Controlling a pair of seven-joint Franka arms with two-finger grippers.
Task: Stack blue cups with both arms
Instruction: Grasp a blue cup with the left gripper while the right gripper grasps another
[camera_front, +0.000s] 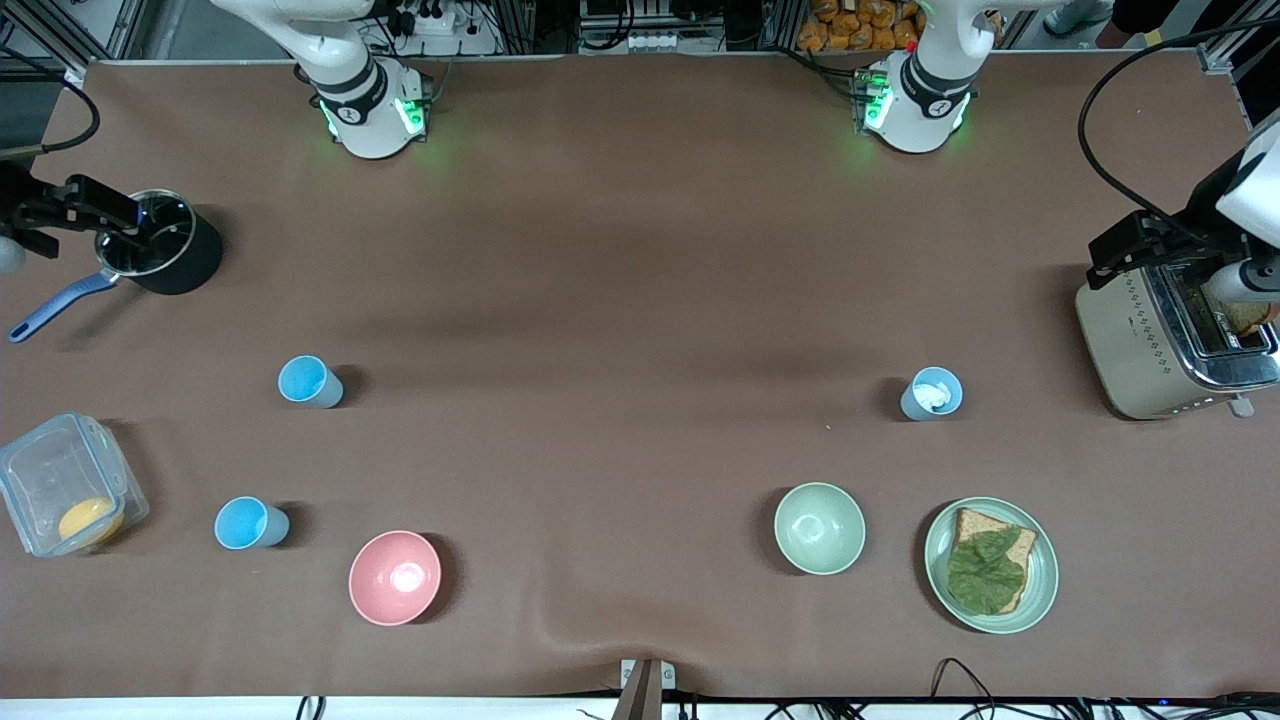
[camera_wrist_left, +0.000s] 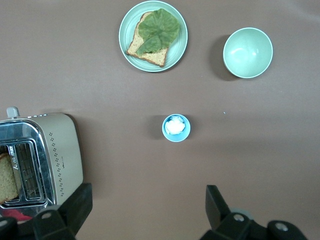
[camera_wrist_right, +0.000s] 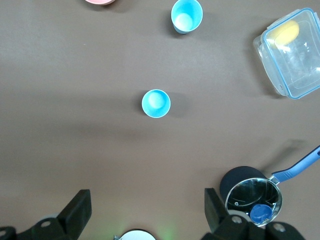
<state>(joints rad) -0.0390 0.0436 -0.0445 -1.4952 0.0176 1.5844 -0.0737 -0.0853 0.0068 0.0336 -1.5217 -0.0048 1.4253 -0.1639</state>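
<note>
Three blue cups stand upright and apart on the brown table. One cup (camera_front: 310, 381) and a second cup (camera_front: 250, 523), nearer the front camera, are toward the right arm's end; both show in the right wrist view (camera_wrist_right: 156, 103) (camera_wrist_right: 186, 15). The third cup (camera_front: 932, 393) is toward the left arm's end, with something white inside (camera_wrist_left: 176, 128). My right gripper (camera_wrist_right: 145, 210) is open and empty, high over the table (camera_front: 75, 212). My left gripper (camera_wrist_left: 147, 207) is open and empty, high up (camera_front: 1150, 250).
A pink bowl (camera_front: 394, 577), a pale green bowl (camera_front: 819, 527) and a plate with bread and a leaf (camera_front: 990, 564) sit near the front edge. A toaster (camera_front: 1170, 340) stands at the left arm's end. A black pot (camera_front: 165, 245) and a clear box (camera_front: 65, 482) stand at the right arm's end.
</note>
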